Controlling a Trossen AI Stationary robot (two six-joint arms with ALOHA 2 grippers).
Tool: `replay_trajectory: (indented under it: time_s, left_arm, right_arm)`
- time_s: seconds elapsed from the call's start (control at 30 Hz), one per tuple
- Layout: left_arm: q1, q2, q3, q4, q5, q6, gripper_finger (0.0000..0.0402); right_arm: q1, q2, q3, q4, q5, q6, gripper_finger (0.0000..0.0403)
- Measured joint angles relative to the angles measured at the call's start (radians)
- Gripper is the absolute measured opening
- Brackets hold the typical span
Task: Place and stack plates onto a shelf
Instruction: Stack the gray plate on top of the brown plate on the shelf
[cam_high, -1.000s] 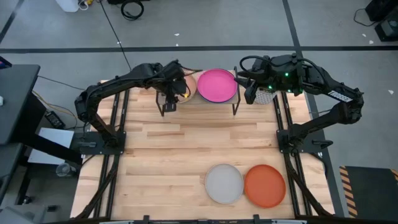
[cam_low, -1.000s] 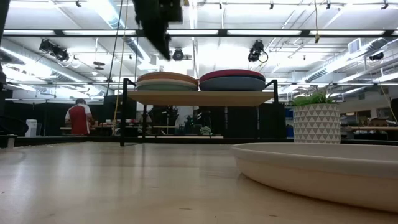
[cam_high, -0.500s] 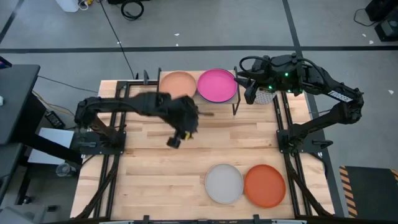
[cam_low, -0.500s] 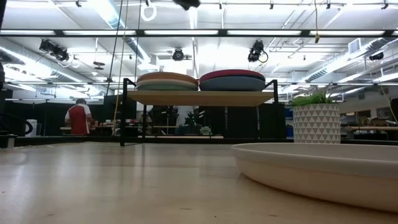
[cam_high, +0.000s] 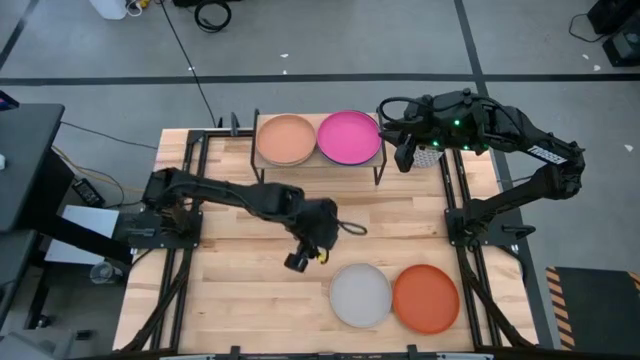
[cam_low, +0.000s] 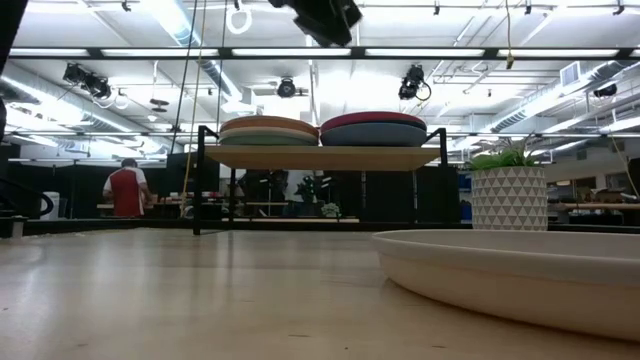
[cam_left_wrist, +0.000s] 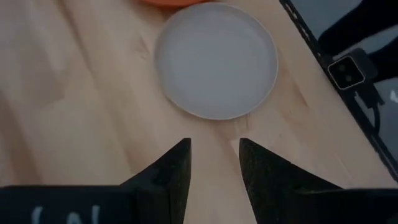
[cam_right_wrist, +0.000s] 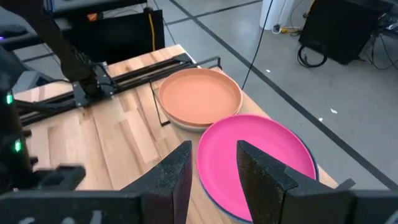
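On the shelf (cam_high: 318, 160) at the table's far edge sit two stacks of plates. The peach-tan plate (cam_high: 286, 140) tops the left stack and the magenta plate (cam_high: 349, 137) tops the right one. The grey plate (cam_high: 360, 294) and the orange plate (cam_high: 425, 297) lie flat on the tabletop near the near edge. My left gripper (cam_high: 300, 260) hovers open over the middle of the table, just short of the grey plate (cam_left_wrist: 216, 59). My right gripper (cam_high: 405, 150) waits open by the shelf's right end, above the magenta plate (cam_right_wrist: 258, 155).
A white patterned pot with a green plant (cam_low: 508, 195) stands at the shelf's right end, under the right arm. Bare wood lies between the shelf and the two loose plates. In the low view a person (cam_low: 126, 190) stands far off in the room.
My left gripper has swung away from the left stack on the shelf, toward the table's near edge and to the right, ending close to the grey plate. The peach-tan plate now shows uncovered on top of the left stack. The right arm has kept still.
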Motion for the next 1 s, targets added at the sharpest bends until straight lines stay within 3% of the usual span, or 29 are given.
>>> replay_trajectory:
  time_s: [0.67,0.83,1.0]
  left_arm:
    - [-0.196,0.267,0.000,0.276,0.002,0.390,0.0142]
    - [-0.227,0.326,0.000,0.312,0.002,0.496,0.0142]
    - [-0.243,0.368,0.000,0.365,-0.025,0.473,0.0142]
  right_arm:
    - [-0.003,0.000,0.000,-0.065,-0.001,-0.040,0.0132]
    - [-0.002,0.000,0.000,-0.064,-0.057,-0.041,0.0132]
    - [0.008,0.000,0.000,-0.062,-0.100,-0.055,0.0132]
